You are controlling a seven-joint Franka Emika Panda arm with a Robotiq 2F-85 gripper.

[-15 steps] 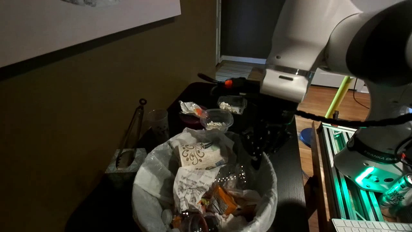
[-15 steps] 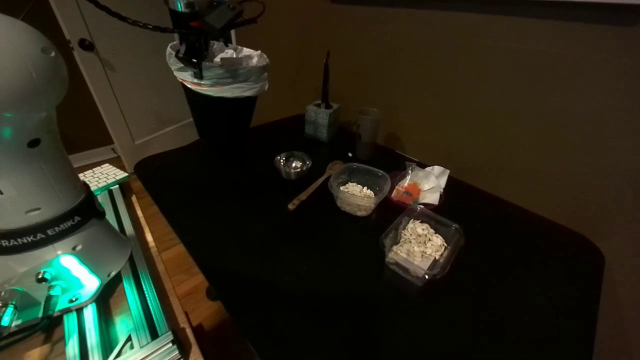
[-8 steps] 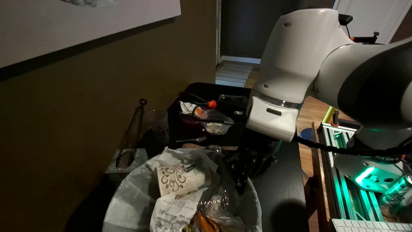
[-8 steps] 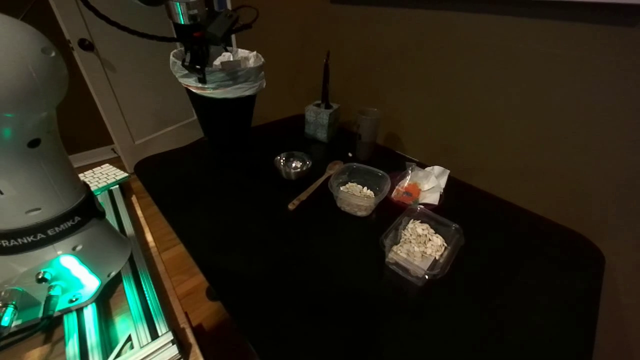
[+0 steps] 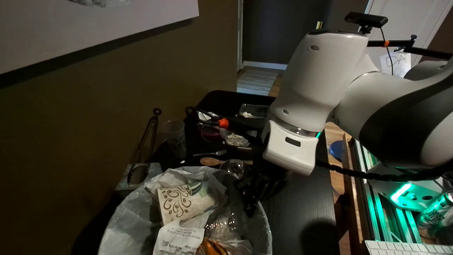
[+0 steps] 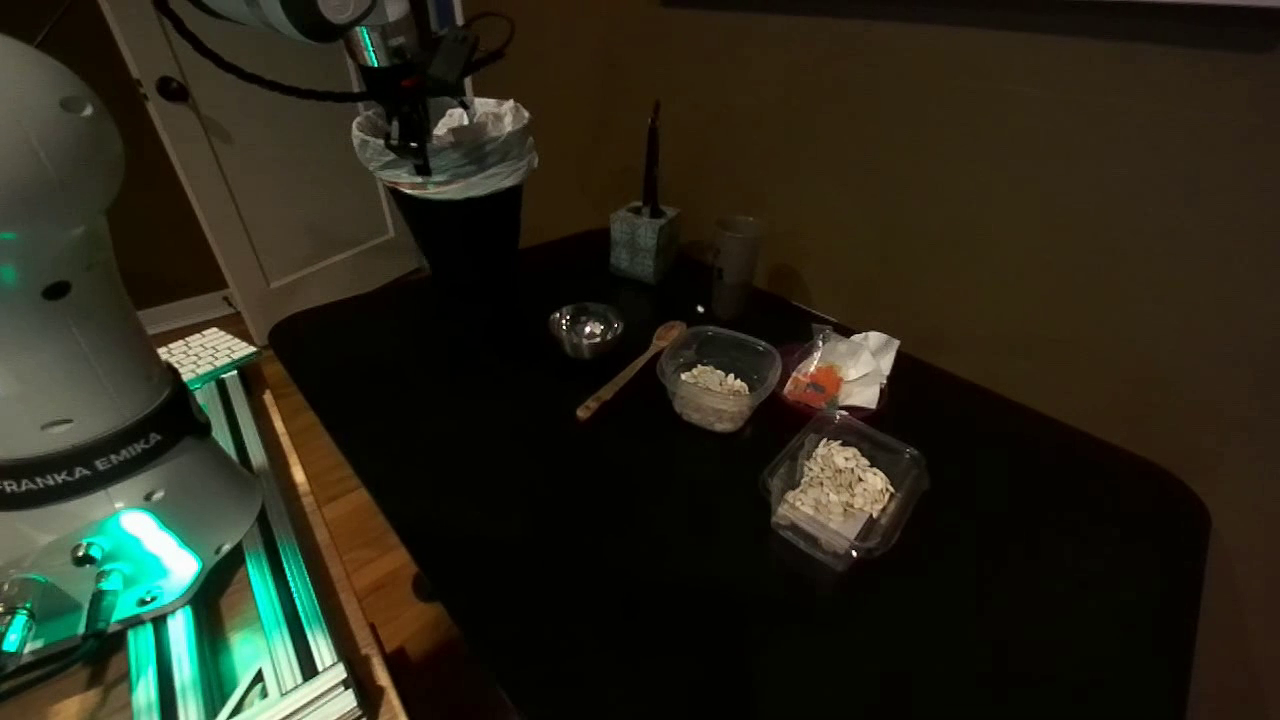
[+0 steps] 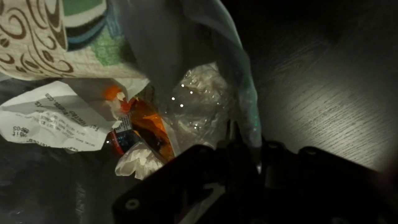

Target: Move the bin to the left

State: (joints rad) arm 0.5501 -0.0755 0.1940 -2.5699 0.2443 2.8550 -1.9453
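The bin is a tall dark wastebasket (image 6: 465, 235) with a whitish liner folded over its rim. It stands at the far end of the dark table in an exterior view; its base is lost in the dark. In an exterior view its open top (image 5: 131, 219) shows close, with paper, wrappers and a patterned cup or napkin inside, and its lower part is out of frame. My gripper (image 5: 252, 205) is at the bin's rim, also in an exterior view (image 6: 422, 165). In the wrist view, my gripper (image 7: 248, 137) is shut with the lined rim (image 7: 247, 93) between its fingers.
A small patterned box (image 6: 645, 245) holding tongs stands near the wall, beside a clear cup (image 6: 737, 262). A metal bowl (image 6: 587, 330), a wooden spoon (image 6: 630, 370) and clear containers of seeds (image 6: 715, 385) lie further along the table (image 6: 600, 560).
The gripper and bin have moved together, down and left in the close exterior view and slightly right in the far one. The spoons and metal bowl now show beyond the rim.
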